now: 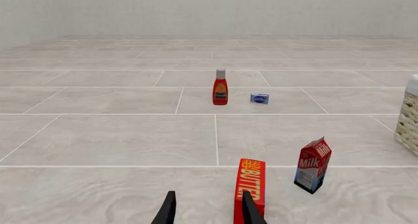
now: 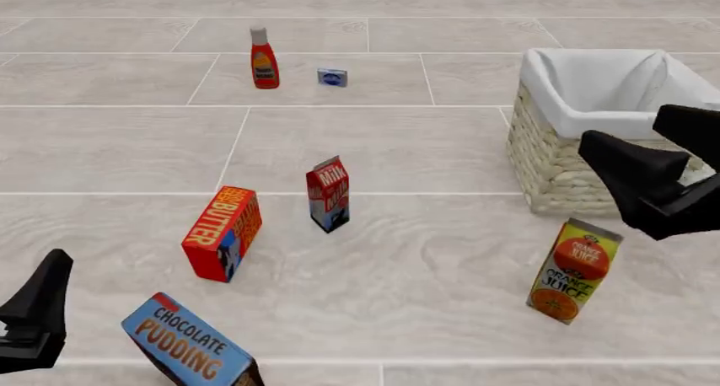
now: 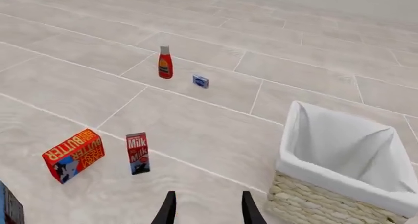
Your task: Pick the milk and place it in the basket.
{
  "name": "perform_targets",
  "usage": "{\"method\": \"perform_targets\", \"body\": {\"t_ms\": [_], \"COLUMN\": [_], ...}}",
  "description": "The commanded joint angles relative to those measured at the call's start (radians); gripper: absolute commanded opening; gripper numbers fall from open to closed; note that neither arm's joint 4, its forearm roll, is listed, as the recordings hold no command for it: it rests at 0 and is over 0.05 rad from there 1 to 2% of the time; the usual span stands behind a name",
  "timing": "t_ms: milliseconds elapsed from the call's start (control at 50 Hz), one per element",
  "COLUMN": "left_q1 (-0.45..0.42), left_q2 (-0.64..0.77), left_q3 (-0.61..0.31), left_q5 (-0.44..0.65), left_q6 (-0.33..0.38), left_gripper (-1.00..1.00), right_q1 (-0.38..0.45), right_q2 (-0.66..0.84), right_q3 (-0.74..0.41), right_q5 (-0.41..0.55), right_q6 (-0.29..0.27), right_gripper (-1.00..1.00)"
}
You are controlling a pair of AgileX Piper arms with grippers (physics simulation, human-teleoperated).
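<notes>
The milk (image 2: 327,194), a small red and dark blue gable-top carton, stands upright on the tiled surface near the middle. It also shows in the left wrist view (image 1: 313,164) and the right wrist view (image 3: 137,153). The cream wicker basket (image 2: 551,171) with a white liner sits at the right, with nothing showing inside it (image 3: 313,204). My right gripper (image 2: 621,126) hovers open in front of the basket, well right of the milk, fingers apart (image 3: 207,209). My left gripper (image 2: 45,297) is low at the near left, open and holding nothing (image 1: 207,210).
A red-orange Butter box (image 2: 222,233) stands left of the milk. A blue Chocolate Pudding box (image 2: 185,342) lies near the front edge. An Orange Juice carton (image 2: 574,270) stands in front of the basket. A red sauce bottle (image 2: 263,59) and small blue tin (image 2: 332,77) stand far back.
</notes>
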Motion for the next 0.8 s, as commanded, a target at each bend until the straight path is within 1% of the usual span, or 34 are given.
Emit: {"method": "perform_targets", "body": {"t_ms": [20, 40, 60, 80, 100, 180, 200, 240, 260, 280, 340, 360, 520, 680, 720, 760, 800], "left_q1": [0.0, 0.0, 0.0, 0.0, 0.0, 0.0, 0.0, 0.0, 0.0, 0.0, 0.0, 0.0, 0.0, 0.0, 0.0, 0.0, 0.0], "left_q2": [0.0, 0.0, 0.0, 0.0, 0.0, 0.0, 0.0, 0.0, 0.0, 0.0, 0.0, 0.0, 0.0, 0.0, 0.0, 0.0, 0.0], "left_q3": [0.0, 0.0, 0.0, 0.0, 0.0, 0.0, 0.0, 0.0, 0.0, 0.0, 0.0, 0.0, 0.0, 0.0, 0.0, 0.0, 0.0], "left_q5": [0.0, 0.0, 0.0, 0.0, 0.0, 0.0, 0.0, 0.0, 0.0, 0.0, 0.0, 0.0, 0.0, 0.0, 0.0, 0.0, 0.0], "left_q6": [0.0, 0.0, 0.0, 0.0, 0.0, 0.0, 0.0, 0.0, 0.0, 0.0, 0.0, 0.0, 0.0, 0.0, 0.0, 0.0, 0.0], "left_gripper": [1.0, 1.0, 1.0, 1.0, 1.0, 1.0, 1.0, 1.0, 1.0, 1.0, 1.0, 1.0, 1.0, 1.0, 1.0, 1.0, 1.0], "right_q1": [0.122, 0.136, 0.136, 0.144, 0.144, 0.144, 0.159, 0.187, 0.185, 0.182, 0.2, 0.268, 0.314, 0.326, 0.324, 0.325, 0.324], "right_q2": [0.151, 0.182, 0.182, 0.214, 0.214, 0.295, 0.357, 0.407, 0.43, 0.437, 0.469, 0.633, 0.705, 0.752, 0.764, 0.781, 0.795], "right_q3": [-0.111, -0.121, -0.121, -0.137, -0.137, -0.17, -0.207, -0.237, -0.25, -0.253, -0.277, -0.372, -0.429, -0.467, -0.471, -0.479, -0.483], "right_q5": [-0.006, -0.007, -0.008, -0.019, -0.019, -0.044, -0.049, -0.048, -0.051, -0.058, -0.058, -0.082, -0.088, -0.096, -0.104, -0.104, -0.111], "right_q6": [-0.039, -0.034, -0.034, -0.046, -0.046, -0.068, -0.063, -0.042, -0.039, -0.048, -0.039, -0.013, -0.006, 0.007, 0.001, 0.009, 0.005], "right_gripper": [1.0, 1.0, 1.0, 1.0, 1.0, 1.0, 1.0, 1.0, 1.0, 1.0, 1.0, 1.0, 1.0, 1.0, 1.0, 1.0, 1.0]}}
